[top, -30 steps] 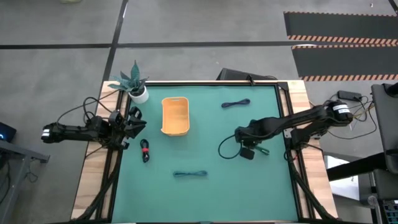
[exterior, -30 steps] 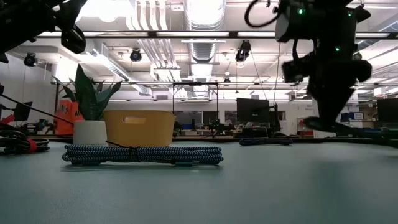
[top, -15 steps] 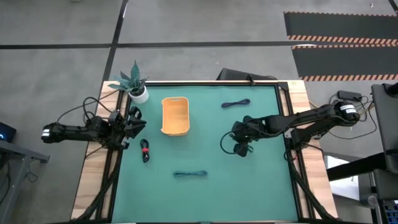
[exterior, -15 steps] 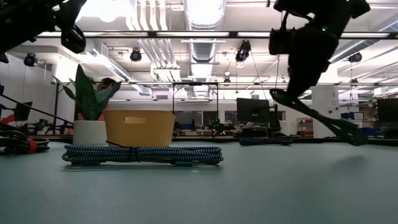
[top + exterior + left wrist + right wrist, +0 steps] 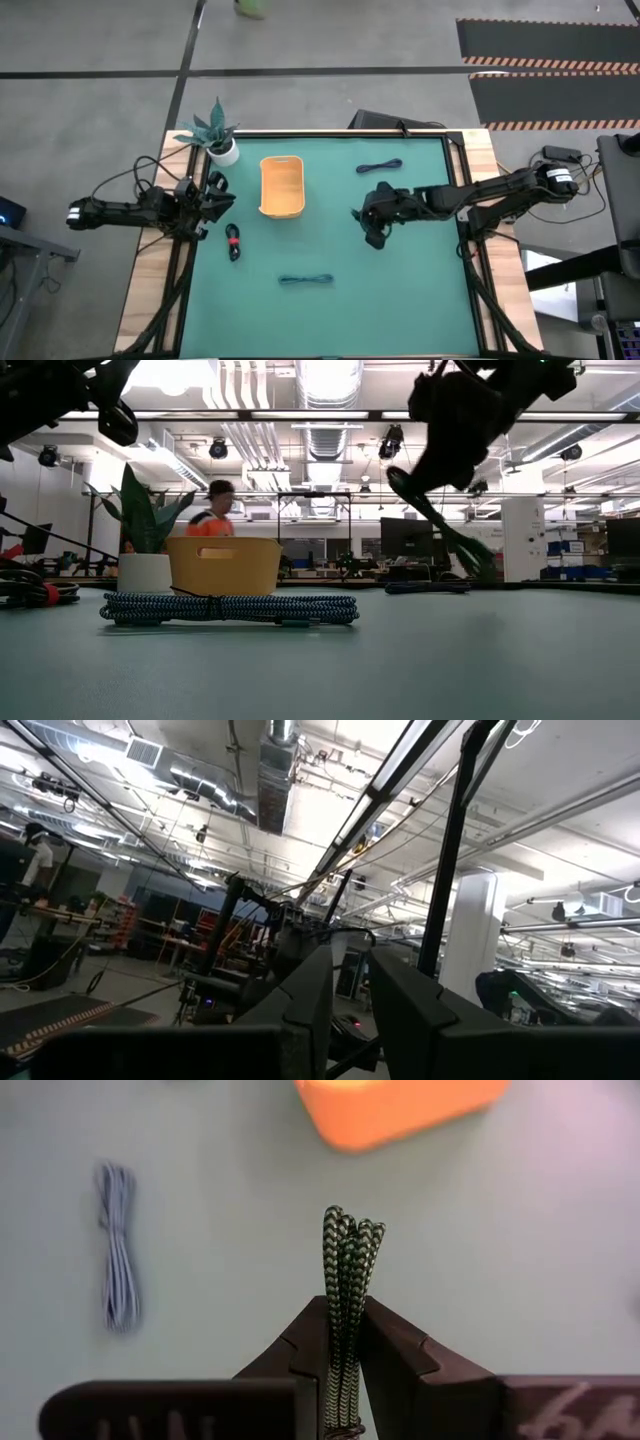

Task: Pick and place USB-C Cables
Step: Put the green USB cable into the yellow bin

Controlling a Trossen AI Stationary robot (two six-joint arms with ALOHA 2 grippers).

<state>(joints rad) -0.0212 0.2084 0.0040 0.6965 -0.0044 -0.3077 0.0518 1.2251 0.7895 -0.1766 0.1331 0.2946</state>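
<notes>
The green-topped work table (image 5: pixel 330 320) with its pale wooden border carries everything here, and on it, towards the left arm's side, stands the open yellow-orange plastic tray (image 5: pixel 281 186), just beside a small white-potted plant (image 5: pixel 214 135). The left gripper (image 5: pixel 213 197) waits at the table's left edge; it is slightly open. Over the table's middle-right the right gripper (image 5: pixel 345 1345) is pinched on the dark green braided cable bundle (image 5: pixel 349 1270), whose folded end stands out beyond the fingertips while its other end hangs below the arm in the low view. The carry looks to be underway, with the tray some way off. To do it well, the arm should hold its height so the dangling loop clears the tray's near wall, and release only over the middle. The teal-blue cable bundle (image 5: pixel 305 280), the black-and-red cable bundle (image 5: pixel 233 242) and the blue-purple cable bundle (image 5: pixel 379 166) lie on the mat, well apart.
</notes>
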